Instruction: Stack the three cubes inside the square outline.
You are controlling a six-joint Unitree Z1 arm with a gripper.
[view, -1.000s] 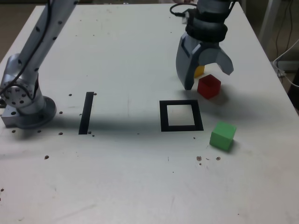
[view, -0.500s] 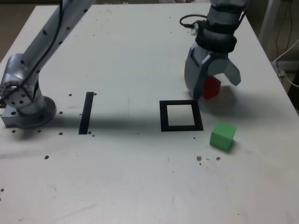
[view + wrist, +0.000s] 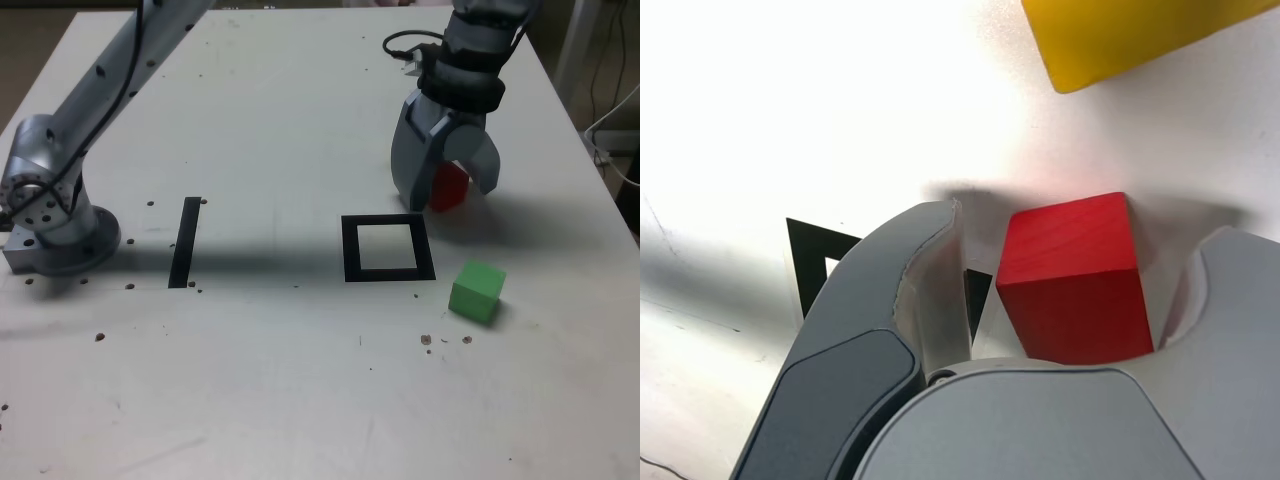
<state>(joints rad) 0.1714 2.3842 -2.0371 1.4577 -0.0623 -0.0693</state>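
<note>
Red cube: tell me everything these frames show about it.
The red cube is a small matte block of solid colour with clean edges and no markings. It sits flat on the white table, outside the square outline and beyond its far right corner in the exterior view. The gripper is open around it, one jaw on each side, with gaps visible; no contact can be confirmed. The yellow cube lies apart beyond it. In the exterior view the gripper partly hides it.

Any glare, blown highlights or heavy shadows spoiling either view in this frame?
Exterior view: even light, a broad soft arm shadow across the table level with the square outline, slightly soft focus. Wrist view: bare table is washed out to white; red cube is sharp between the gripper jaws, yellow cube cropped.
</note>
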